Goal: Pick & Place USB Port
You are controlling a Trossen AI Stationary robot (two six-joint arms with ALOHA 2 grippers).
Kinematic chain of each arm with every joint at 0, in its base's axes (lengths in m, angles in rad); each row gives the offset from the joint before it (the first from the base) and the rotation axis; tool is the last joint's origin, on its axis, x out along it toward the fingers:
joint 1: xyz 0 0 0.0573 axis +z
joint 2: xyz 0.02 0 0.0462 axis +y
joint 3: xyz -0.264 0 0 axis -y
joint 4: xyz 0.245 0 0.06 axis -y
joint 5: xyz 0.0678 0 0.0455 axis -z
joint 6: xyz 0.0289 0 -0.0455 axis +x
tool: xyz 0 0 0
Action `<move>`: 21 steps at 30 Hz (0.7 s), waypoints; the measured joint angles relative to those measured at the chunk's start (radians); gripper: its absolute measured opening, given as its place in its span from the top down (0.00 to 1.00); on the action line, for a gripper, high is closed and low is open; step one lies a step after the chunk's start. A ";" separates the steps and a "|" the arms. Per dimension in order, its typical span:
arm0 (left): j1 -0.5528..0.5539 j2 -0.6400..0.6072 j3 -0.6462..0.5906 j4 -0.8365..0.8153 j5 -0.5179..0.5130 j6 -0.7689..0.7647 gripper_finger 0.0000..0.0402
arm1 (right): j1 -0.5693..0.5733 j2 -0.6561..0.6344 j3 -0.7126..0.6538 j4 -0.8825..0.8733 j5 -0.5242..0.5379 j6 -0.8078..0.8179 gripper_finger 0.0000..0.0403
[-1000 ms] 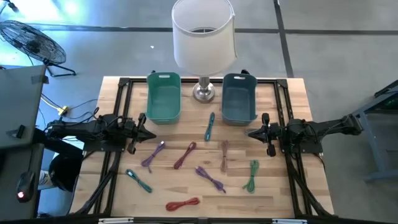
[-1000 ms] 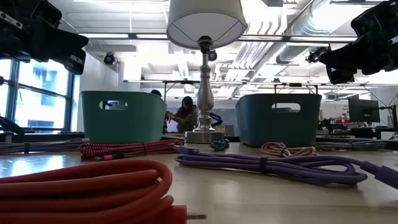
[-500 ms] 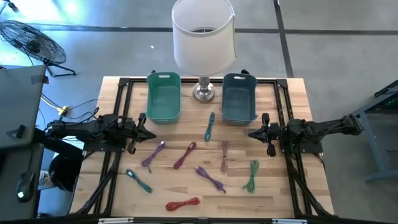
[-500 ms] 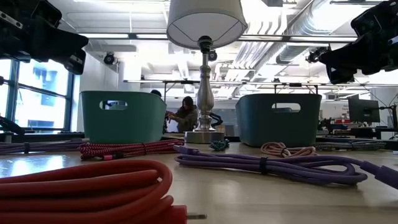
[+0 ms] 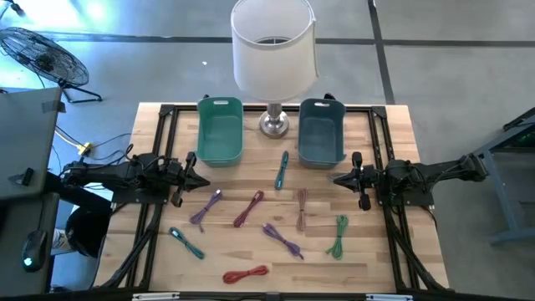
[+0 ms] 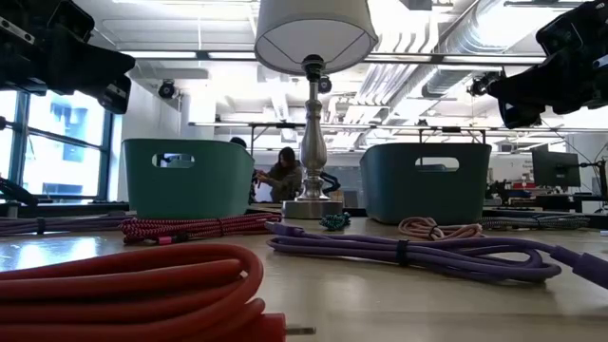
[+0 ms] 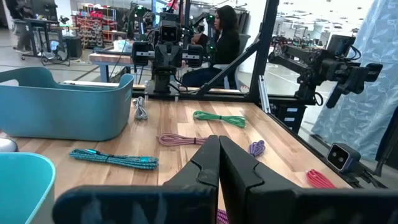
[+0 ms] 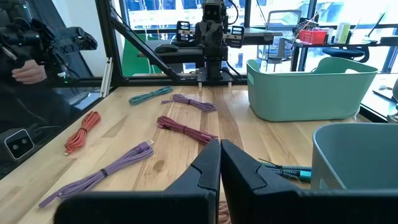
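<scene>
Our left gripper (image 5: 203, 181) and right gripper (image 5: 338, 178) hover with fingers pressed together, holding nothing. Just ahead of them lie the cables – the teal braided one (image 5: 281, 170) between both, the purple one (image 5: 206, 206) nearest the left. These thin, coiled cords could slip or tangle, we judge. Farther off stand two smooth plastic bins (image 5: 221, 130)

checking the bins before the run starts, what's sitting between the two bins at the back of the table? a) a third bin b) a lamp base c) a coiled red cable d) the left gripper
b: in the high view the lamp stands on its metal base between the green bin and the darker teal bin.
</scene>
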 joint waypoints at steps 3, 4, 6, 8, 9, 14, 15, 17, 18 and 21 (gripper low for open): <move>0.000 0.000 0.000 0.000 0.000 0.000 1.00 | 0.000 0.000 0.000 0.000 0.000 0.000 0.99; 0.000 0.000 0.000 0.000 0.000 0.000 1.00 | 0.000 0.000 0.000 0.000 0.000 0.000 0.99; 0.000 0.000 0.000 0.000 0.000 0.000 1.00 | 0.000 0.000 0.000 0.000 0.000 0.000 0.99; 0.000 0.000 0.000 0.000 0.000 0.000 1.00 | 0.000 0.000 0.000 0.000 0.000 0.000 0.99; 0.000 0.000 0.000 0.000 0.000 0.000 1.00 | 0.000 0.000 0.000 0.000 0.000 0.000 0.99; 0.000 0.000 0.000 0.000 0.000 0.000 1.00 | 0.000 0.000 0.000 0.000 0.000 0.000 0.99; 0.000 0.000 0.000 0.000 0.000 0.000 1.00 | 0.000 0.000 0.000 0.000 0.000 0.000 0.99; 0.000 0.000 0.000 0.003 -0.011 0.000 1.00 | 0.000 0.000 0.000 0.000 0.000 0.000 0.99; 0.000 0.000 0.000 0.013 -0.048 0.001 1.00 | 0.000 0.000 0.000 0.000 0.000 0.000 0.99; 0.000 -0.001 0.000 0.020 -0.183 0.000 1.00 | 0.000 0.000 0.000 0.000 0.001 -0.001 0.99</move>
